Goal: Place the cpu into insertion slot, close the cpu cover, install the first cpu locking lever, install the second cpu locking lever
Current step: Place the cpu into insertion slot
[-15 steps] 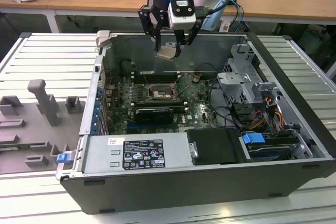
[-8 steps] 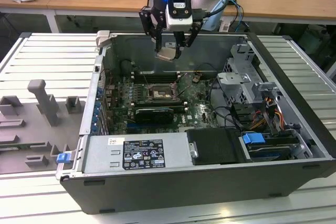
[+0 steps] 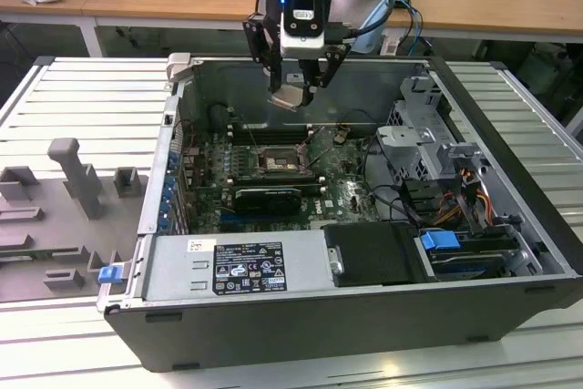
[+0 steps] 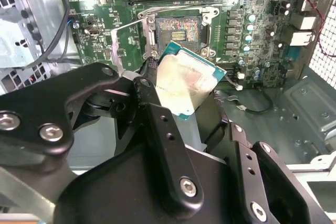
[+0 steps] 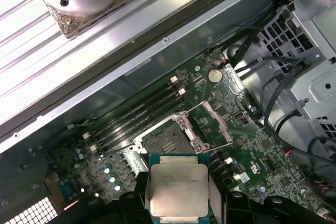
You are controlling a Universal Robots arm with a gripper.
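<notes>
My gripper [image 3: 296, 87] hangs above the open computer case, shut on the cpu [image 3: 290, 97], a flat square chip with a pale metal top. In both wrist views the cpu [image 5: 178, 188] [image 4: 185, 81] sits between the black fingers [image 5: 137, 200], clear of the board. Below it lies the insertion slot [image 3: 276, 163] [image 5: 164, 141] [image 4: 176, 29], uncovered, its dark centre showing. The cpu cover [image 5: 221, 123], a thin silvery frame, is swung open beside the slot.
Long black memory slots [image 5: 136, 116] run along one side of the socket. A drive cage [image 3: 428, 148] with cables stands at the exterior view's right, and the power supply [image 3: 246, 266] is at the front. The case wall [image 3: 364, 79] rises behind. Grey fixtures [image 3: 77, 179] stand outside the case.
</notes>
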